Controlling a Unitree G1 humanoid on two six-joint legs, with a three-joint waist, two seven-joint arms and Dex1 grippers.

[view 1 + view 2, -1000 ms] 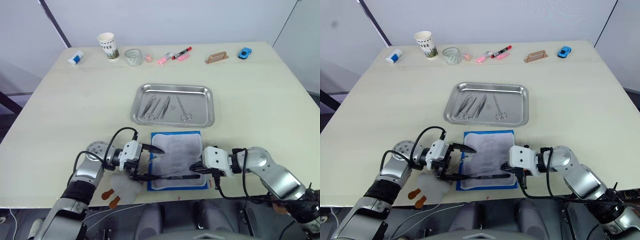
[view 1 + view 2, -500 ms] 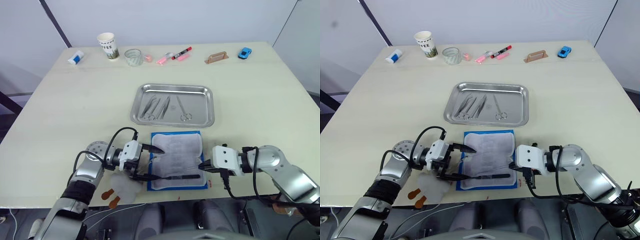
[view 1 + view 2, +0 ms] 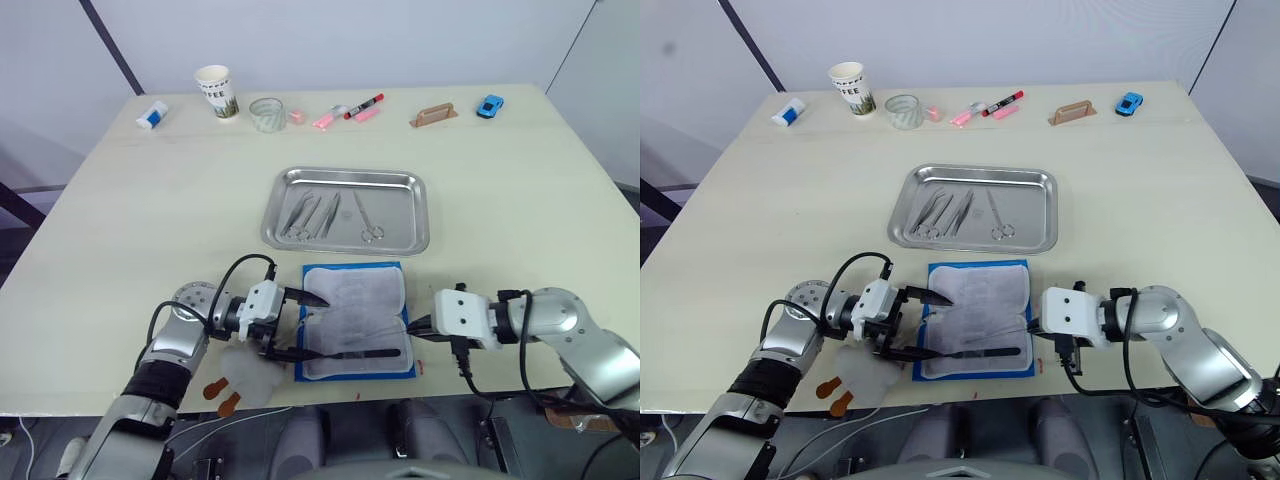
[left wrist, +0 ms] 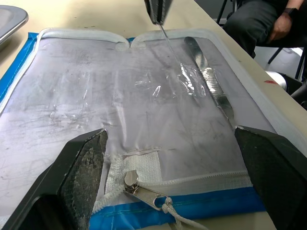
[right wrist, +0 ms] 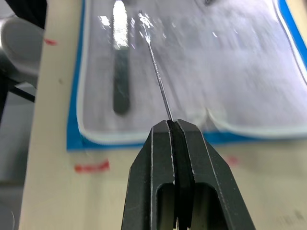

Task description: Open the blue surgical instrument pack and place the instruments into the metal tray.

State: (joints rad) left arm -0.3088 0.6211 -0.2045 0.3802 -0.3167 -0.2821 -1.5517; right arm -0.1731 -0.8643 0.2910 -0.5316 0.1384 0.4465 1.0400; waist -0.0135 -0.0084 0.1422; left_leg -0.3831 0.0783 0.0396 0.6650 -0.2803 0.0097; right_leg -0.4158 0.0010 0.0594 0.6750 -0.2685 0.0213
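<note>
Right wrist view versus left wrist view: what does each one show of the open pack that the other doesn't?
Right wrist view: the right gripper shut on a thin silver needle-like instrument, and red marks on the table.

Left wrist view: the left gripper's wide-open black fingers, a metal zipper pull, the steel tray's corner.

Both: the blue fabric pack's pale lining and a flat silver handle lying there.

Count, on the worktop [image 3: 520,200]:
- 1 metal tray [image 3: 345,209], about 4 instruments in it [image 3: 322,214] (left ones overlap, count unsure)
- 1 blue pack [image 3: 355,322], opened flat; 1 flat instrument [image 3: 360,353] lying on its lining, 1 thin probe [image 5: 157,79] pinched in the right tool [image 5: 173,128]
- 2 tools: left tool [image 3: 300,325], right tool
- 1 paper cup [image 3: 214,91]
- 1 clear cup [image 3: 267,113]
- 1 toy car [image 3: 489,105]
- 1 wooden block [image 3: 433,115]
- roughly 3 markers [image 3: 348,111]
- 1 small blue-white item [image 3: 152,114]
</note>
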